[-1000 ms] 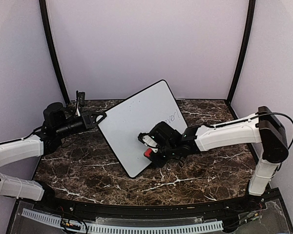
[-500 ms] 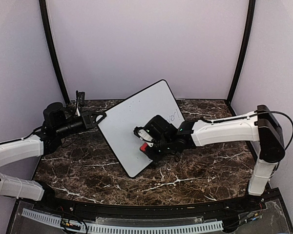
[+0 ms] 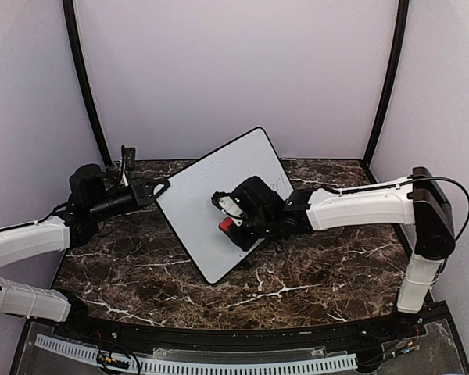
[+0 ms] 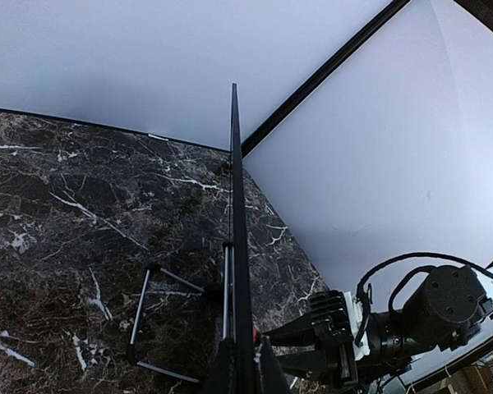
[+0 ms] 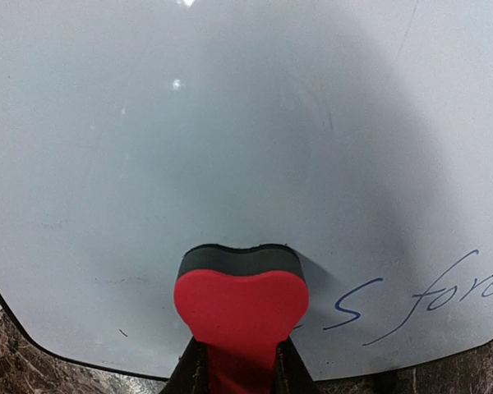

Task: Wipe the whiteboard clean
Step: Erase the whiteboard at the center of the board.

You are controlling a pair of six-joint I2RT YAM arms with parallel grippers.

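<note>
Board: the big flat white whiteboard with a thin black frame [image 3: 195, 207] stands tilted on the table, between the two arms.
Feel: I think it is light, stiff and slippery, so a hard push can tip it.
Best hold: the thin black edge.
Left gripper [image 3: 161, 188]: pinched tight on the board's left edge.
Right gripper [image 3: 231, 226]: closed on a small red foam eraser with a dark pad [image 5: 241, 300], which presses on the board's face.
Writing: blue marker words [image 5: 427, 300] sit just beside the eraser.
Table: dark marble-look top [image 3: 297, 281], hard and smooth; the board may slide.
Room: plain pale walls [image 3: 234, 70] close behind and at both sides.
</note>
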